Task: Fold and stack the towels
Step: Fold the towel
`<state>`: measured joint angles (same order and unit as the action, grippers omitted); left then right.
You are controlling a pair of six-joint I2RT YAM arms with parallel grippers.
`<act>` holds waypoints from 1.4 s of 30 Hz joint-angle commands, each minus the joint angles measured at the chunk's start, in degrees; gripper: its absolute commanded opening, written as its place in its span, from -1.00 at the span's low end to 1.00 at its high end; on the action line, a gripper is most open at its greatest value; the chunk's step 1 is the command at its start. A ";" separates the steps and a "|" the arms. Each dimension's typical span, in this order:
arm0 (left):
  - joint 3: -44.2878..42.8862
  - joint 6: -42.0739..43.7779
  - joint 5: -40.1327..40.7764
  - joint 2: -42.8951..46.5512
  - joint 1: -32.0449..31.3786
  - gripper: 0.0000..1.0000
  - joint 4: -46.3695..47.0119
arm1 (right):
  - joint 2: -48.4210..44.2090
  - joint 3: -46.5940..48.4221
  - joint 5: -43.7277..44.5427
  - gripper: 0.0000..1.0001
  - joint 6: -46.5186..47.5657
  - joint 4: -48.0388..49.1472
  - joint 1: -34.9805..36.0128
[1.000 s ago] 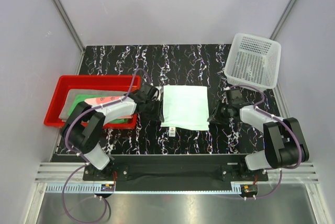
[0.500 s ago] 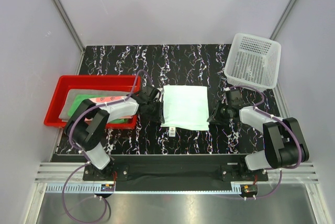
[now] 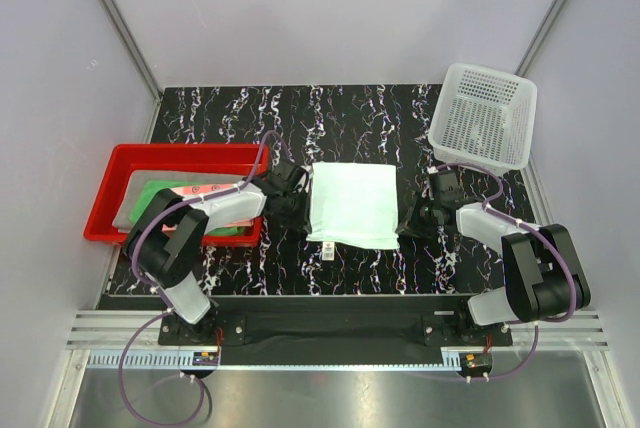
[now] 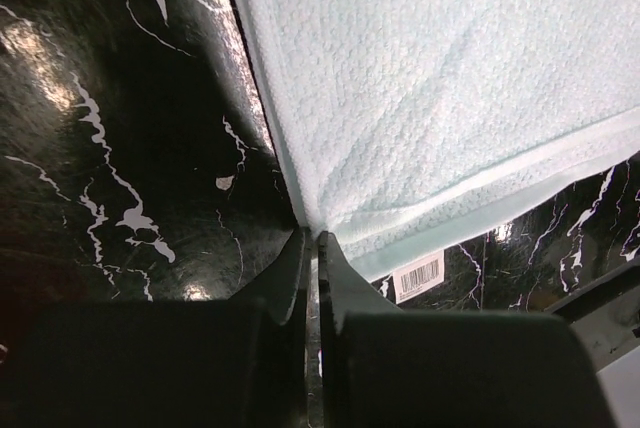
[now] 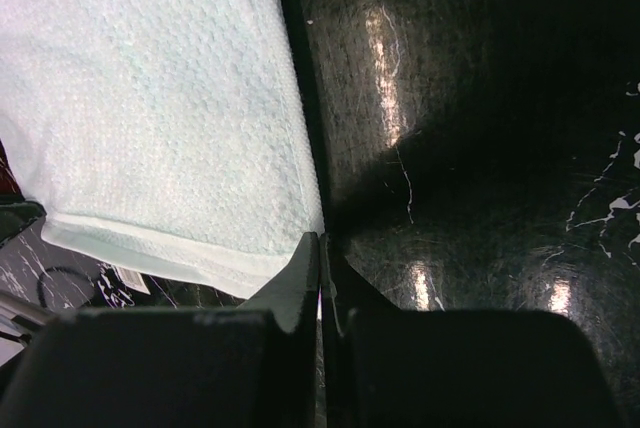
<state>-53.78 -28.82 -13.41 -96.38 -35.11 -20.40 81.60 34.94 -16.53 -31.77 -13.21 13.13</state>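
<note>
Terry cloth like this would be light, limp and easy to pinch, best taken by its side hems. The left gripper, forearm low and reaching inward, had its jaws together on the left hem of the mint towel spread to its right. The right gripper, mirrored, seemed to nip the opposite hem.

A towel lies at the middle of the table. The left gripper meets its left edge near the front corner, and the right gripper meets its right edge likewise. At the table's left edge sits a tray with more towels stacked in it. A basket stands on the far right corner.
</note>
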 commanded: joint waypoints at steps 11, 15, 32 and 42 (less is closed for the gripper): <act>-4.58 0.25 -0.04 0.23 -0.31 -0.71 -2.45 | -1.27 2.24 -0.43 -1.00 0.22 0.29 0.67; -5.28 0.52 -0.21 -0.21 -0.39 -0.67 -2.62 | -1.27 2.33 -0.60 -1.00 0.39 0.47 0.67; -9.94 1.40 1.19 0.05 -0.39 -0.86 -8.86 | -2.94 6.55 1.60 -1.00 2.68 -4.54 0.85; -8.98 0.87 -2.24 -3.02 -0.31 -0.62 -6.05 | -3.12 5.67 -0.69 -1.00 2.24 -2.26 0.85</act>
<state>-61.91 -28.05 -13.87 -98.56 -35.24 -28.51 80.07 39.72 -16.16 -30.20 -16.64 13.41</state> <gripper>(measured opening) 0.194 0.010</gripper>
